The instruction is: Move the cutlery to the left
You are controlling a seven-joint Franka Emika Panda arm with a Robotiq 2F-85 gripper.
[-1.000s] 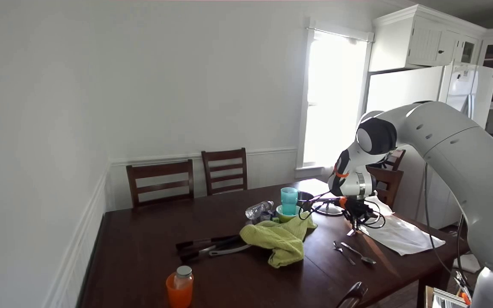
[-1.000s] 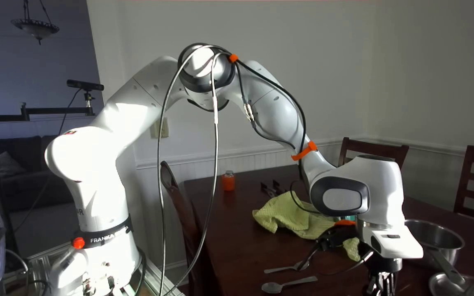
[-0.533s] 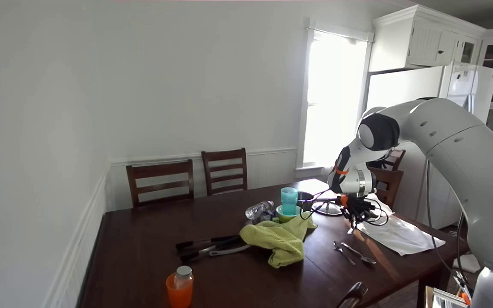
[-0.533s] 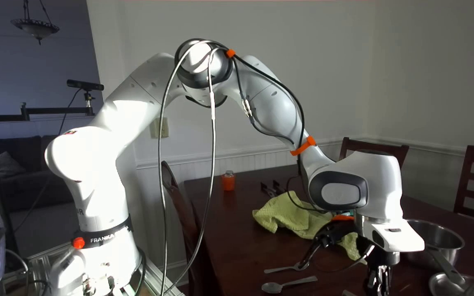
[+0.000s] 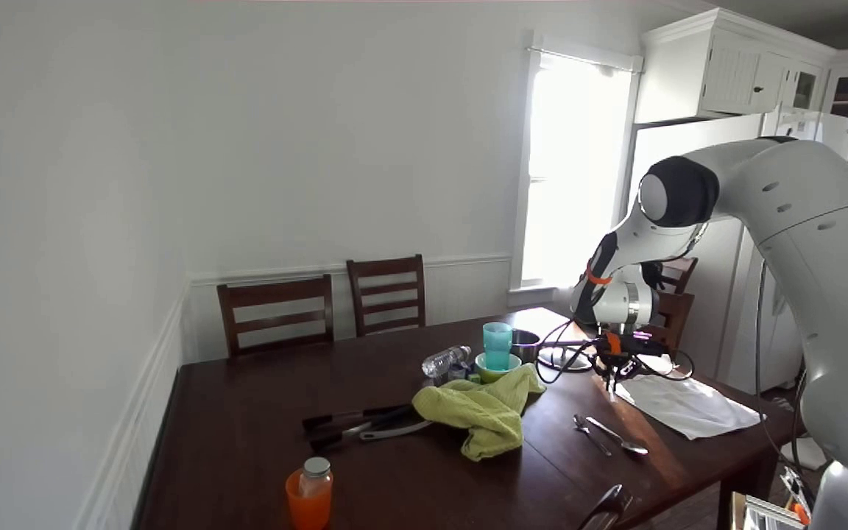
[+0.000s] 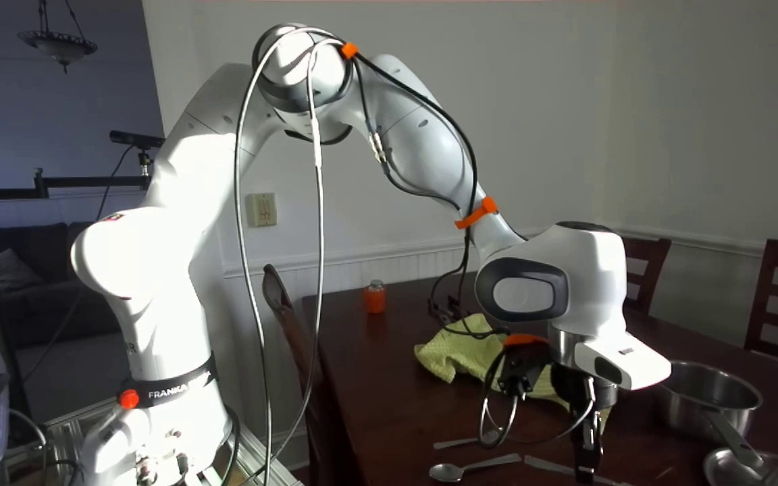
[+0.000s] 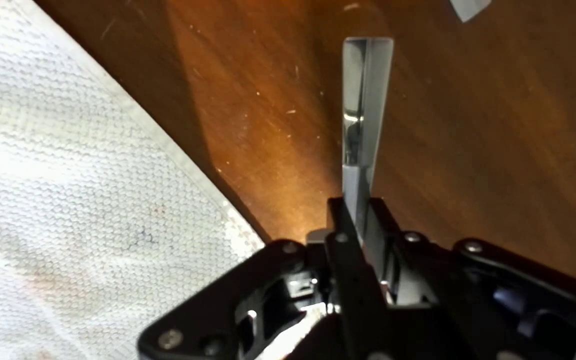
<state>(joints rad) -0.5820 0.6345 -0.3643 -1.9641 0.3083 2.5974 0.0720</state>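
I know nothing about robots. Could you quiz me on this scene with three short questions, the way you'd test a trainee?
1. True or false: the claw is empty.
2. What stands in the orange cup: a) a towel, b) a jar, or c) a bottle?
3. Fill in the missing word: the teal cup stands in a (blank).

Key:
1. False; the claw grips a metal utensil.
2. b, the jar.
3. Bowl.

Both exterior views facing the table (image 5: 394, 478) (from different ends), wrist view close, looking down
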